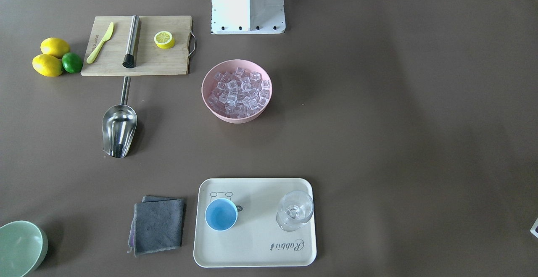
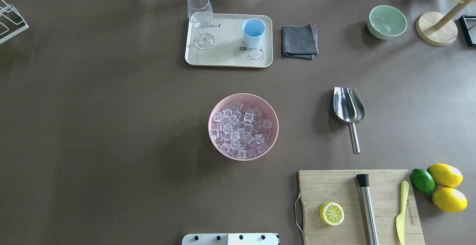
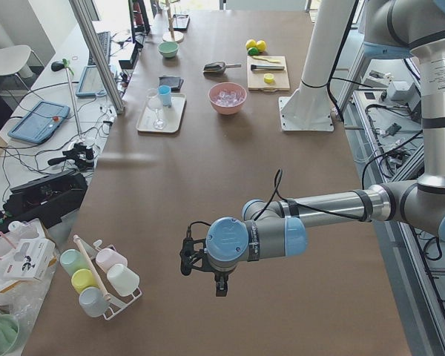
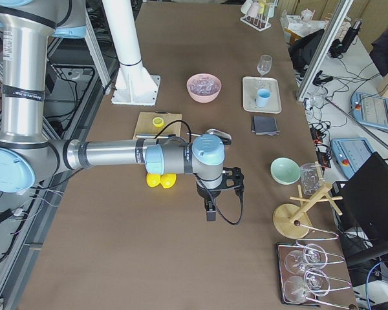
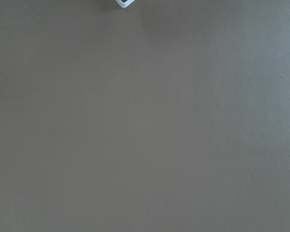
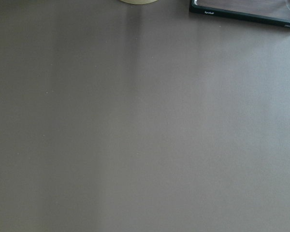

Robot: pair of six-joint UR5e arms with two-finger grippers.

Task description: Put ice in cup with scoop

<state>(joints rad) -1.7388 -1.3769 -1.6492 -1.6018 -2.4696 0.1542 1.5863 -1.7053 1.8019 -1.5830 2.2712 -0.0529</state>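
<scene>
Clear ice [image 2: 241, 128] cubes fill a pink bowl [image 2: 211, 120] at the table's middle, also seen from the front with the ice [image 1: 240, 91] piled inside. The light-blue cup [image 2: 253, 32] stands upright and empty on a cream tray [image 2: 223, 53] at the far side. The steel scoop [image 2: 348, 105] lies flat on the table right of the bowl, handle toward the robot. My left gripper [image 3: 220, 285] hangs over bare table far off to the left end; my right gripper [image 4: 210, 210] hangs over the right end. Whether either is open or shut I cannot tell.
A stemmed glass [image 2: 200, 18] shares the tray. A grey cloth [image 2: 299, 40] and a pale-green bowl [image 2: 386, 22] lie to its right. A cutting board [image 2: 334, 185] holds a half lemon [image 2: 331, 213], a steel cylinder [image 2: 367, 208] and a yellow knife [image 2: 401, 211]; two lemons [image 2: 446, 187] and a lime [image 2: 422, 180] lie beside it.
</scene>
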